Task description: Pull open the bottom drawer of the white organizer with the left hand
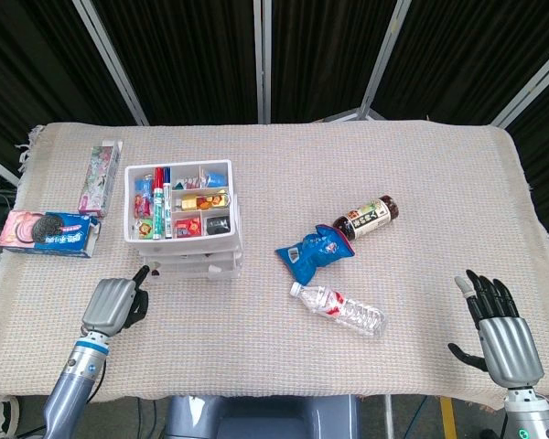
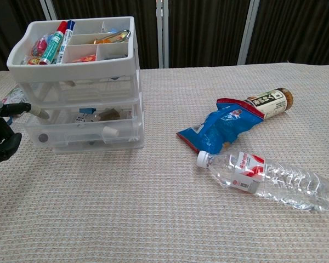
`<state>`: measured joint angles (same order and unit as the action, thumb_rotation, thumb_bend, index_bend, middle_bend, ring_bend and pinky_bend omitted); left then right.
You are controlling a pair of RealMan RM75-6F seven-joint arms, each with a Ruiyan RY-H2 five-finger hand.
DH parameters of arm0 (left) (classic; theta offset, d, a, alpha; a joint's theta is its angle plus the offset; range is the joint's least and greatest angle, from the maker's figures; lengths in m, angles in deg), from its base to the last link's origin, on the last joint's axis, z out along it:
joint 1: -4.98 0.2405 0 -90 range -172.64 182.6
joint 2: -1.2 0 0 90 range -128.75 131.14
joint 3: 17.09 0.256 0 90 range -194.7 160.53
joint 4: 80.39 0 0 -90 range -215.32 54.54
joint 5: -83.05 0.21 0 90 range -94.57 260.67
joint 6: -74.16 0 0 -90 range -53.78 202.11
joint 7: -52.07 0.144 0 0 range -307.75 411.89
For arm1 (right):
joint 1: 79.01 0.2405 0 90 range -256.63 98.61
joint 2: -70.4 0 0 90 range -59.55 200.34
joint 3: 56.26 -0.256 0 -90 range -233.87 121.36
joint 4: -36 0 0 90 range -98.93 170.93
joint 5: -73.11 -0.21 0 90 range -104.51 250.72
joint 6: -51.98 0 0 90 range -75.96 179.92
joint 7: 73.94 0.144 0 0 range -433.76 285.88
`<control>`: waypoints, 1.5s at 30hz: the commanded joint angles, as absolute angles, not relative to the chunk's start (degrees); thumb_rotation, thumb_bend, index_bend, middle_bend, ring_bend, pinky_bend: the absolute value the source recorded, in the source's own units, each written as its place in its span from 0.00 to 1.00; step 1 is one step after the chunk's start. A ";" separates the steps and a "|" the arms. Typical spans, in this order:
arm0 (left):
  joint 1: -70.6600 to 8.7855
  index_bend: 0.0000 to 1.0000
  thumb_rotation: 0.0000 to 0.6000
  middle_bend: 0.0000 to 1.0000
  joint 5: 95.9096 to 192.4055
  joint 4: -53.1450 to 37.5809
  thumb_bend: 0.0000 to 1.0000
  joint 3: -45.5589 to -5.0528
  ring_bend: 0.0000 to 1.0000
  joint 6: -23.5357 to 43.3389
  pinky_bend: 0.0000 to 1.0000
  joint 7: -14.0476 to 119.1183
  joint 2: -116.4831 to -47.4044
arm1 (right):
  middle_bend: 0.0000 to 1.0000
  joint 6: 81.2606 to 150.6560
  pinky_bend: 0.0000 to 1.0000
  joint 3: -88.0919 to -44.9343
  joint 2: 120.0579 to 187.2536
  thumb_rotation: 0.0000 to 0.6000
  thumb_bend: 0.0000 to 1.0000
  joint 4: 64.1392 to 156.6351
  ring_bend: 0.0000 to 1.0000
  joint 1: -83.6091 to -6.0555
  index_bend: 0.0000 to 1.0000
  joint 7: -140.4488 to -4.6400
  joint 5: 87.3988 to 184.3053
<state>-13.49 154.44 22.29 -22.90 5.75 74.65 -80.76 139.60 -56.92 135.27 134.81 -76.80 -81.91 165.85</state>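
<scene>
My left hand (image 1: 112, 303) sits curled, one finger out beside the white organizer (image 1: 185, 240), holding nothing. The bottom drawer (image 2: 82, 135) is slightly open. My right hand (image 1: 505, 331) rests with fingers spread.

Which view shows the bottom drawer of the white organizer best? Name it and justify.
The chest view: it faces the bottom drawer front-on, so its clear front and the contents behind it show, with the left hand beside it. The head view looks down on the white organizer, whose top tray hides most of that drawer.
</scene>
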 commanded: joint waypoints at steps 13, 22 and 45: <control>-13.26 0.40 1.00 0.89 155.68 22.63 0.77 -19.88 0.92 5.56 0.82 72.75 -80.53 | 0.00 139.41 0.00 -56.90 135.12 1.00 0.00 134.97 0.00 -76.78 0.00 -81.88 165.67; -11.35 0.42 1.00 0.89 161.57 23.36 0.77 -16.05 0.92 3.33 0.82 69.66 -78.31 | 0.00 139.41 0.00 -56.85 135.25 1.00 0.00 135.01 0.00 -76.83 0.00 -82.14 165.69; -9.02 0.29 1.00 0.89 167.56 21.57 0.64 -13.87 0.92 -0.13 0.82 67.40 -77.10 | 0.00 139.49 0.00 -56.83 135.33 1.00 0.00 135.06 0.00 -76.90 0.00 -82.28 165.77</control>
